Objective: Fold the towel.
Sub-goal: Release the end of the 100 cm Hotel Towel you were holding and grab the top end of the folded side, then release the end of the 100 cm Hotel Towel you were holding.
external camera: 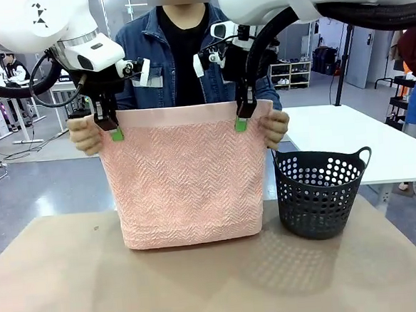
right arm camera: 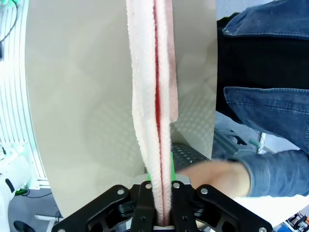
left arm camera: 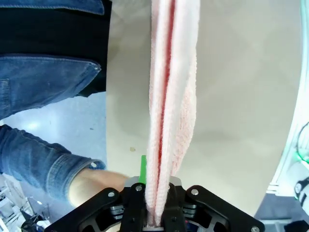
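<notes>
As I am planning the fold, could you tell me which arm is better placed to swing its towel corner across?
Left, probably: both jaws are shut on the top edge of the towel, but the basket stands on the right arm's side, hemming its swing.

Front camera faces across table (external camera: pixel 59 280); wrists closely overlook towel (left arm camera: pixel 169 96).

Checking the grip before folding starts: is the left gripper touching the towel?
Touching. The left wrist view shows the towel pinched between the closed fingers of the left gripper.
</notes>
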`<state>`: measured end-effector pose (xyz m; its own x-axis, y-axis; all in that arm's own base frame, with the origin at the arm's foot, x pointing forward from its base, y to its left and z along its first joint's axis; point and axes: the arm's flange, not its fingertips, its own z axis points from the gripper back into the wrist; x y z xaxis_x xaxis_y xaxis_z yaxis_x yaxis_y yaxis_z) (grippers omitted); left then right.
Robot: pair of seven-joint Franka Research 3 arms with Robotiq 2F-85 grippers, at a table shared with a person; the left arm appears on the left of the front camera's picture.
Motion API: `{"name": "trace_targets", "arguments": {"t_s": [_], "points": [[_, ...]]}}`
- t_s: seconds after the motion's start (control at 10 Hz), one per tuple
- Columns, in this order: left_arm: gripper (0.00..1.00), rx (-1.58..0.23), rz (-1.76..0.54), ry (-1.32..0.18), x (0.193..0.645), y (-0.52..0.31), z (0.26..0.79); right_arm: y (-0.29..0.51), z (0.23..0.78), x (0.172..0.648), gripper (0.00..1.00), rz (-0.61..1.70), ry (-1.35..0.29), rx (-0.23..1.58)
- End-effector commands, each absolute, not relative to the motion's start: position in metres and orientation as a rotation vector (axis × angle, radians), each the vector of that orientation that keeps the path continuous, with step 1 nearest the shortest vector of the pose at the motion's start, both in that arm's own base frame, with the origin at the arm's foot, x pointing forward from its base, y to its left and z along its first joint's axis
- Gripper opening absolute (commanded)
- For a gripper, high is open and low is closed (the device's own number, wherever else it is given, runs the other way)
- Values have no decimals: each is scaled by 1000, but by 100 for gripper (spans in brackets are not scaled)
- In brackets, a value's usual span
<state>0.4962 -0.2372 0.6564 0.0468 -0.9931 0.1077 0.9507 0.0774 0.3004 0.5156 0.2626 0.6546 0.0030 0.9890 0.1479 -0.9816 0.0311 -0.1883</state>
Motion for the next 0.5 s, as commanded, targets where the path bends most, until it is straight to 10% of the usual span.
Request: {"name": "trace_targets", "arguments": {"t_s": [0.0, 0.4], "points": [[0, 165, -1499, -316, 497, -237, 656, 263, 653, 515, 0, 1557, -251, -51], [0, 165, -1499, -316, 497, -237, 656, 263, 653, 515, 0, 1557, -251, -51]]}}
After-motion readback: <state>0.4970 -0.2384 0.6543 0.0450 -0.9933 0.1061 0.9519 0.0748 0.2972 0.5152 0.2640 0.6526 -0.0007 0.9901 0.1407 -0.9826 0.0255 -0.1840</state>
